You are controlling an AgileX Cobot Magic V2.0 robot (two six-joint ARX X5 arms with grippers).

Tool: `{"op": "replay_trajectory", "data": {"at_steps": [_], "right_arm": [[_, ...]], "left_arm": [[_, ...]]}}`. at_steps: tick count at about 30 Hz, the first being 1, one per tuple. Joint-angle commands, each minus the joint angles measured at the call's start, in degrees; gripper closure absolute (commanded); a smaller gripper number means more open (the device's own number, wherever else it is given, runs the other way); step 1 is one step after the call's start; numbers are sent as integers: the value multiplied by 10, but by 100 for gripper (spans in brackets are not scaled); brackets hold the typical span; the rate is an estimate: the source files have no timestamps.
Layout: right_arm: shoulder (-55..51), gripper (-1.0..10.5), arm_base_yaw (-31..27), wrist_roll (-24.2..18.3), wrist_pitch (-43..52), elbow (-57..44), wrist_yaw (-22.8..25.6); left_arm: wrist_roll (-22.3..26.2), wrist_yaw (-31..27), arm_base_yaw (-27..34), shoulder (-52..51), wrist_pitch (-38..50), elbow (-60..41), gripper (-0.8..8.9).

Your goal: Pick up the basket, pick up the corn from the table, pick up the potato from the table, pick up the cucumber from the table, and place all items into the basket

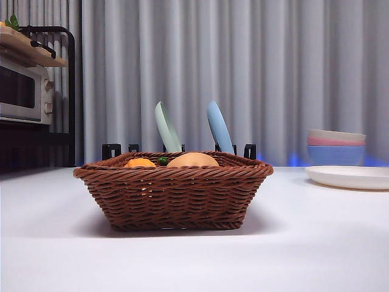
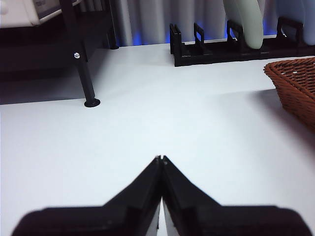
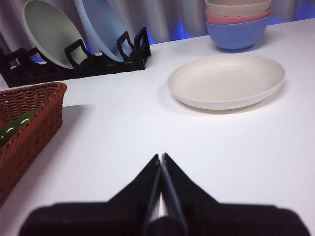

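- The left gripper (image 2: 161,158) is seen clenched on nothing, its jaws meeting at the tips above bare table (image 2: 147,123); the basket (image 2: 295,86) lies well apart, off to 1 side.
- The right gripper (image 3: 161,156) is likewise pinched closed and empty, with the basket's corner beside it.
- No item is seen left on the table, so the task is judged complete.
- The cucumber (image 3: 15,127) is shown lying along the basket wall in the right wrist view only as a green strip; corn (image 1: 140,162) and potato (image 1: 192,160) are shown above the rim only in the front view.
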Motion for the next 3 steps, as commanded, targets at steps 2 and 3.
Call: {"op": "replay_trajectory", "data": {"at_steps": [2,3], "right_arm": [[-1,962,1,5,2,-7,1],[-1,962,1,5,2,-7,1]], "left_arm": [[3,4,1,-2,2,-9,815],[3,4,1,-2,2,-9,815]]}}
